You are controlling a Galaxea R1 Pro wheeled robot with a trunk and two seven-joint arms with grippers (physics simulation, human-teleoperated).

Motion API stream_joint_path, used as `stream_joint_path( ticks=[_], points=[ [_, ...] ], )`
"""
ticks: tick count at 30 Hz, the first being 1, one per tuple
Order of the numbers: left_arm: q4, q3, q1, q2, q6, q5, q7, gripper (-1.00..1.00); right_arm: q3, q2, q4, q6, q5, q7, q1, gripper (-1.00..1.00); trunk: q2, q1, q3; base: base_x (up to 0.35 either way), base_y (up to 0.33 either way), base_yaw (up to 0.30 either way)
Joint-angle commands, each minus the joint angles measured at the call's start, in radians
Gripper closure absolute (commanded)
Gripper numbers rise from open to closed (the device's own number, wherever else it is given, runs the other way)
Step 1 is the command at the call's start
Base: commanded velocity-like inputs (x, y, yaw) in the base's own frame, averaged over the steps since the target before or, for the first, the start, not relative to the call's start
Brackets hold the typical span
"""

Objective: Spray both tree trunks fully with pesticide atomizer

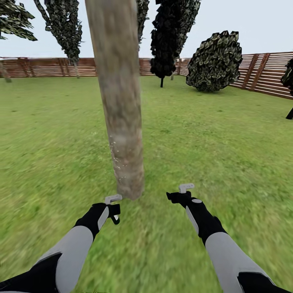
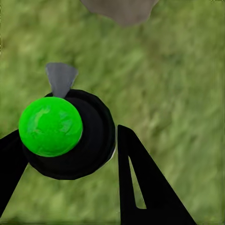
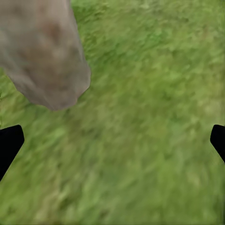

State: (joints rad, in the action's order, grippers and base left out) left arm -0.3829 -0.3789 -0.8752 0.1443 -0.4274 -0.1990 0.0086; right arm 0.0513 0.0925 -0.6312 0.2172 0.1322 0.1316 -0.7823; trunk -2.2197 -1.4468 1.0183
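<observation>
my left end effector [image 2: 70, 154] is clamped on the pesticide atomizer [image 2: 70, 136]; right end effector [image 3: 112, 145] gapes empty. risk: spray aimed low misses the tree trunk [image 1: 120, 101], leaving upper bark uncovered.

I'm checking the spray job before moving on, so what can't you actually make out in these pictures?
- Tree trunk: head view's top edge cuts it off; its far side faces away, so full coverage is unconfirmed.
- Second tree: other trees are visible in the head view, but which one is meant is unclear.
- Pesticide atomizer: in the left wrist view only its green-capped top shows between the left gripper fingers; the nozzle direction is unclear.
- Right gripper: only the finger tips show at the frame edges.
</observation>
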Motion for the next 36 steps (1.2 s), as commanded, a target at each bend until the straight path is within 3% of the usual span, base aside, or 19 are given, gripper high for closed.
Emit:
stream_joint_path(
  ticks=[1, 11, 26, 36],
  points=[
    [-0.001, -0.006, -0.001, 0.001, -0.005, -0.008, 0.001, 1.0, 0.005, 0.001, -0.002, 0.005, 0.01, 0.008, 0.0, -1.0, 0.0, 0.0, 0.0, 0.034, -0.274, 0.214],
    [0.001, -0.005, -0.001, 0.003, -0.006, -0.008, 0.002, 1.0, 0.005, 0.001, -0.002, 0.005, 0.009, 0.008, 0.0, -1.0, 0.0, 0.0, -0.009, 0.147, -0.268, 0.226],
    [0.004, -0.005, -0.001, 0.004, -0.006, -0.008, 0.002, 1.0, 0.005, 0.001, -0.002, 0.005, 0.009, 0.008, 0.0, -1.0, 0.0, 0.0, -0.023, 0.007, -0.274, 0.228],
    [0.014, -0.003, -0.001, 0.005, -0.007, -0.008, 0.002, 1.0, 0.005, 0.001, -0.002, 0.005, 0.009, 0.008, 0.0, -1.0, 0.0, 0.0, -0.023, 0.03, -0.276, 0.011]
  ],
)
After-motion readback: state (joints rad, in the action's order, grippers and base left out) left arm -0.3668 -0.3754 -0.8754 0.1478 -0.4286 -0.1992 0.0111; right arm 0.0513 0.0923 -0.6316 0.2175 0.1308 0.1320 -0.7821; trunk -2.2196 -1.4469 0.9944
